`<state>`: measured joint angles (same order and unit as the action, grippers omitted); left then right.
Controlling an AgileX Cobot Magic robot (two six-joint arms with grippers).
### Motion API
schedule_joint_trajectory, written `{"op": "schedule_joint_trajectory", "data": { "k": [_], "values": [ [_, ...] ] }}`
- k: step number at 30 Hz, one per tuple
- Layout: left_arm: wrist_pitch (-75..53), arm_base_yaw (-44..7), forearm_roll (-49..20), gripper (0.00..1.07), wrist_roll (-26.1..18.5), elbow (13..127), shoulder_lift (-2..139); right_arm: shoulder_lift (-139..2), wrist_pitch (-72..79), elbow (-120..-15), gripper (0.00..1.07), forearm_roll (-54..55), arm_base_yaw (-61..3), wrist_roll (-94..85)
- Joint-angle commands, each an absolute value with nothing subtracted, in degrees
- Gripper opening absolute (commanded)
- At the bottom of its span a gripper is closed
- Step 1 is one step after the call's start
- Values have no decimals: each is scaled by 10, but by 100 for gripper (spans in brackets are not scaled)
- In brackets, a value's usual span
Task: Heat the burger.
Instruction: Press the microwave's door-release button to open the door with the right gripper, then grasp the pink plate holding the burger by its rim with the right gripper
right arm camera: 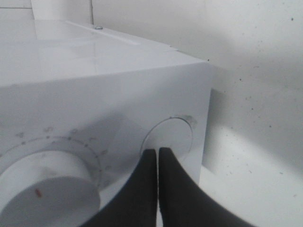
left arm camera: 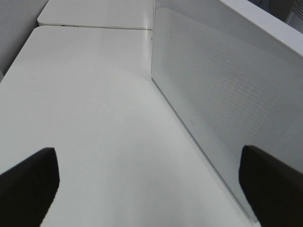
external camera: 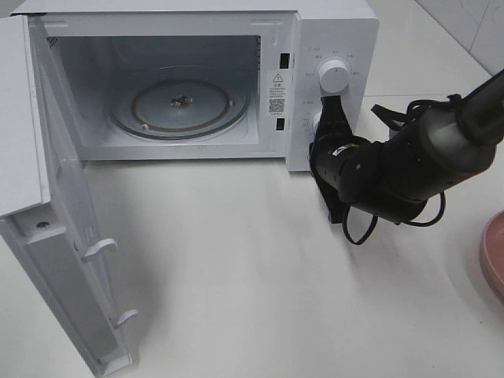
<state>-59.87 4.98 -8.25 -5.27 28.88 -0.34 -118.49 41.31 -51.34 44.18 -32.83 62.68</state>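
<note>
White microwave (external camera: 335, 31) at the table's (external camera: 236, 236) far edge, door (external camera: 63, 236) swung wide, turntable (external camera: 179, 106) bare. Right gripper (right arm camera: 157, 155) clenched, tips together at the round button (right arm camera: 170, 135) below the dial (external camera: 334, 76). Press squarely at centre, avoid sliding onto that dial, then back straight off. Left gripper (left arm camera: 149, 158) spread and empty toward the left edge. No burger in any view; only a pink plate (external camera: 492, 264) rim at the right edge.

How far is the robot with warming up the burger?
Barely started. Done: the microwave door stands open, showing a bare glass turntable. In hand: the right end effector, shut, is at a round control on the front panel. Left: no burger is in view, so it still needs loading, the door closing and heating starting.
</note>
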Motion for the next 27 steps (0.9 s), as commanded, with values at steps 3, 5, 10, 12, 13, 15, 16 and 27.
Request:
{"op": "schedule_joint_trajectory", "data": {
  "k": [3,5,10,12,13,15,16,27],
  "values": [
    [-594,48,-85,98,-50,289,-15,-1156,400,-484,0,406,-327,611],
    [-594,48,-85,98,-50,289,-15,-1139,398,-465,0,374,-327,597],
    [-594,48,-85,98,-50,289,-15,-1105,376,-431,0,345,-327,543],
    [-594,48,-85,98,-50,289,-15,-1093,362,-419,0,345,-327,511],
    [-594,48,-85,98,-50,289,-15,-1077,344,-411,0,345,-327,469],
    [-594,48,-85,98,-50,289,-15,-1069,332,-406,0,345,-327,446],
    [-594,48,-85,98,-50,289,-15,-1069,332,-406,0,345,-327,446],
    [-594,48,-85,98,-50,289,-15,-987,185,-392,0,346,-325,48]
  ]
}}
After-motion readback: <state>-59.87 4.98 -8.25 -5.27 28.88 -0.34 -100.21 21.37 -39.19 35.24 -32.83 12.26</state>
